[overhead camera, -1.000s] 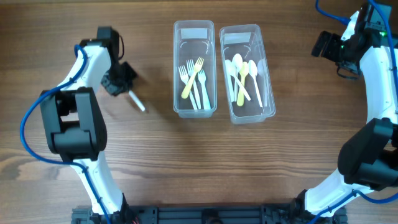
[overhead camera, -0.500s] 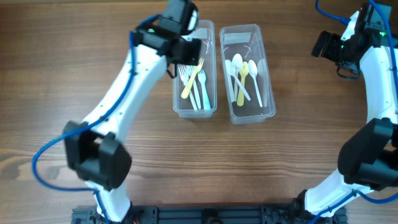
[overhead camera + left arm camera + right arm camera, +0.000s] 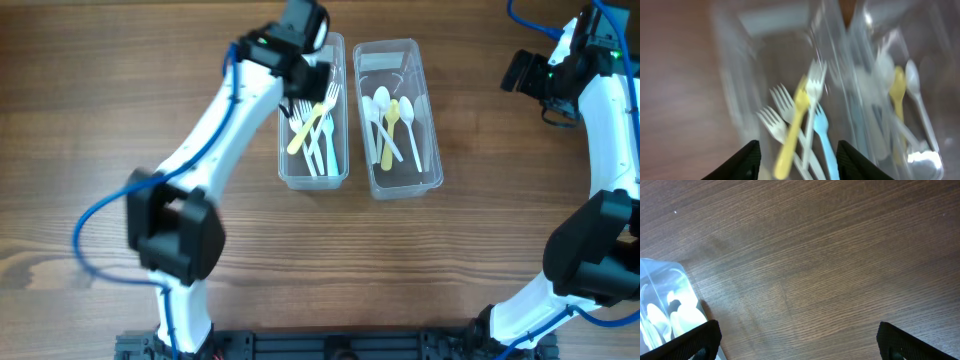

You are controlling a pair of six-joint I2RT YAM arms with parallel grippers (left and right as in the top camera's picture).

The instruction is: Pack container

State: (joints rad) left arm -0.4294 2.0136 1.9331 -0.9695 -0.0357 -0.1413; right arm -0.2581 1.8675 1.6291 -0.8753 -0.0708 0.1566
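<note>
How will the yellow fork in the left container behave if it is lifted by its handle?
The yellow fork looks like thin plastic, so it is probably light and slightly bendy. Its smooth, narrow handle may slip or twist in a grip. It lies across other forks, so lifting it would likely disturb them.

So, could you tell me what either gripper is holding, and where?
Nothing: the left gripper hangs open and empty above the forks, and the right gripper is open too.

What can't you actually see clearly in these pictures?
Left wrist view: blur smears the forks; no exact count.
Overhead: the left arm covers its own fingers and the far end of the fork container.
Right wrist view: the frame edge cuts off most of the spoon container.
</note>
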